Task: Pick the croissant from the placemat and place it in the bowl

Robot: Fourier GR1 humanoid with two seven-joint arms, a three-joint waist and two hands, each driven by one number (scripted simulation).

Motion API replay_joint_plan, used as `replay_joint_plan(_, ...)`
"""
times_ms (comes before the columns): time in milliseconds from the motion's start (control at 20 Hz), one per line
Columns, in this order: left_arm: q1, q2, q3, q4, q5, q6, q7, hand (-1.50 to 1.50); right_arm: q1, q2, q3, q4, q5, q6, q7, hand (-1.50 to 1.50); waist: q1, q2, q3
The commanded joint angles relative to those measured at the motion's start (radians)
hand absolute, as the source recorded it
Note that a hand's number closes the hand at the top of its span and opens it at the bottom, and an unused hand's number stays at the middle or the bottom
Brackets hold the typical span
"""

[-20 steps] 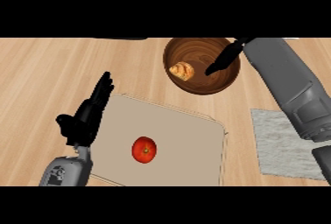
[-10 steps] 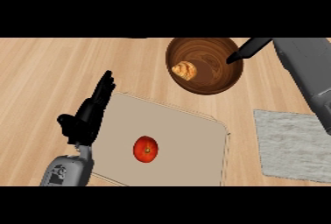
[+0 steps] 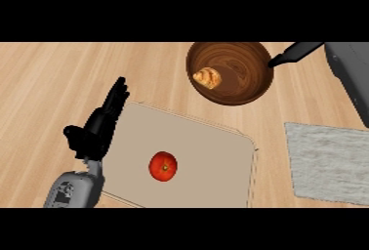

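The golden croissant [image 3: 206, 77] lies inside the dark wooden bowl [image 3: 245, 97], toward its left side. My right hand [image 3: 291, 52] shows at the top right with straight fingers just beyond the bowl's right rim, and it holds nothing. Its grey forearm runs down the right edge. At the left, my left hand [image 3: 99, 126] rests open with fingers up, beside the left edge of a beige mat [image 3: 205, 146].
A red tomato [image 3: 163, 166] sits in the middle of the beige mat. A grey textured cloth mat [image 3: 333, 163] lies at the right, below the right forearm. Light wooden counter [image 3: 51, 83] surrounds everything.
My right hand has drawn back from over the bowl toward the upper right. The croissant stays in the bowl. The left hand has not moved.
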Motion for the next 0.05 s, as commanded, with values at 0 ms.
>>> replay_joint_plan(0,0.008,-0.017,-0.013,-0.008,-0.011,0.014,-0.016,0.00,0.069,-0.027,0.012,-0.015,-0.002,0.214,-0.172,-1.50,0.005,0.004,0.002)
